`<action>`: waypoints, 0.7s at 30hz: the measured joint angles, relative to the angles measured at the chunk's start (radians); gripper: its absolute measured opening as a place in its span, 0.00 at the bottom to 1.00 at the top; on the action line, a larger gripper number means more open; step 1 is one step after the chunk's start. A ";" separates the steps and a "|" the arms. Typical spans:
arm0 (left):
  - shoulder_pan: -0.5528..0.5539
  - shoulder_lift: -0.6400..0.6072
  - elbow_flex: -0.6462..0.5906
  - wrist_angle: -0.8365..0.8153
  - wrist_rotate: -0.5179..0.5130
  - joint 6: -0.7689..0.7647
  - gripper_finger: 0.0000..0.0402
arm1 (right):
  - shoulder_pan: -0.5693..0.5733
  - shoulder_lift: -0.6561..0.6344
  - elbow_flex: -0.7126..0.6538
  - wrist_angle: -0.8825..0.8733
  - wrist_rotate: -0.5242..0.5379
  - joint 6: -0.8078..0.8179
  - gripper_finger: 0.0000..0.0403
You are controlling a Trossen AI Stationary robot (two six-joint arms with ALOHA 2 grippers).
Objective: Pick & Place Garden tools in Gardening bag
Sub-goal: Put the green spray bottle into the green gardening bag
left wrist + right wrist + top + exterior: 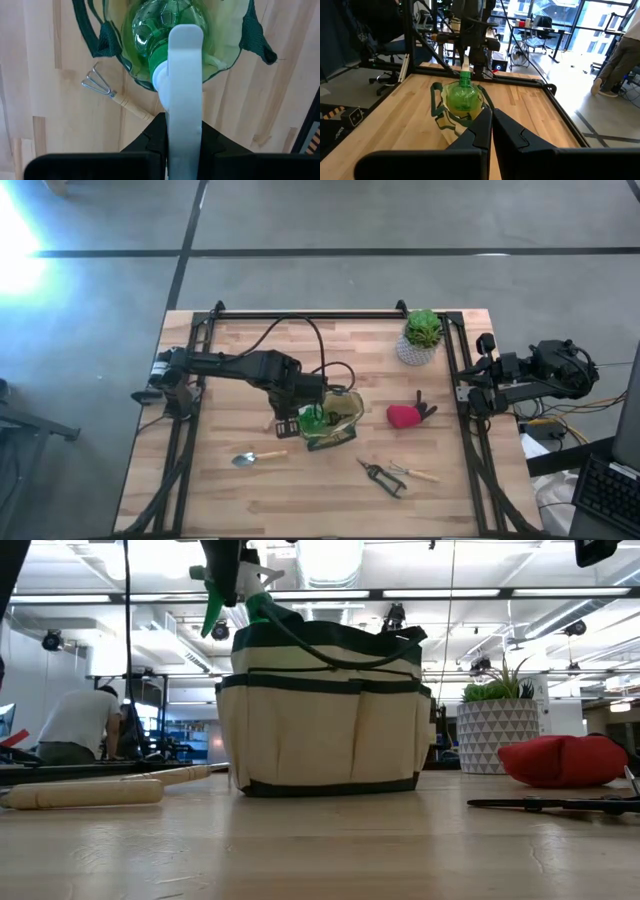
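Note:
The olive-tan bag point(342, 420) with a dark green rim stands at mid-table; it also shows in the low view point(325, 715). My left gripper point(312, 412) is above its mouth, shut on a green spray bottle point(162, 30) with a white head. A trowel point(255, 457) lies left of the bag. Black shears point(383, 477) and a wooden-handled fork point(415, 472) lie to its near right. A red glove point(403, 416) lies to its right. My right gripper point(491, 120) is shut and empty at the table's right edge. My left gripper pinches the bottle's white spray head point(185, 95) between its two fingers point(159, 135). The fingers come from above, pointing down. The bottle hangs below them, its green body point(155, 35) within the bag's mouth and its neck point(258, 608) above the rim.
A green plant in a white pot point(420, 340) stands at the far right. Black rails point(190, 380) run along the table's left, right and far sides. Bare wood lies along the near edge point(300, 505). A person point(75, 725) sits in the room beyond.

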 joint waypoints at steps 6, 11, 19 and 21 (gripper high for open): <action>0.000 0.038 0.000 0.000 0.014 0.019 0.12 | 0.000 0.000 0.000 0.000 0.000 0.000 0.02; 0.000 0.053 -0.001 -0.001 0.025 0.025 0.12 | 0.000 0.000 0.000 0.000 0.000 0.000 0.02; 0.000 0.056 -0.001 -0.001 0.026 0.033 0.12 | 0.000 0.000 0.000 0.000 0.000 0.000 0.02; 0.000 0.067 -0.001 -0.001 0.026 0.042 0.12 | 0.000 0.000 0.000 0.000 0.000 0.000 0.02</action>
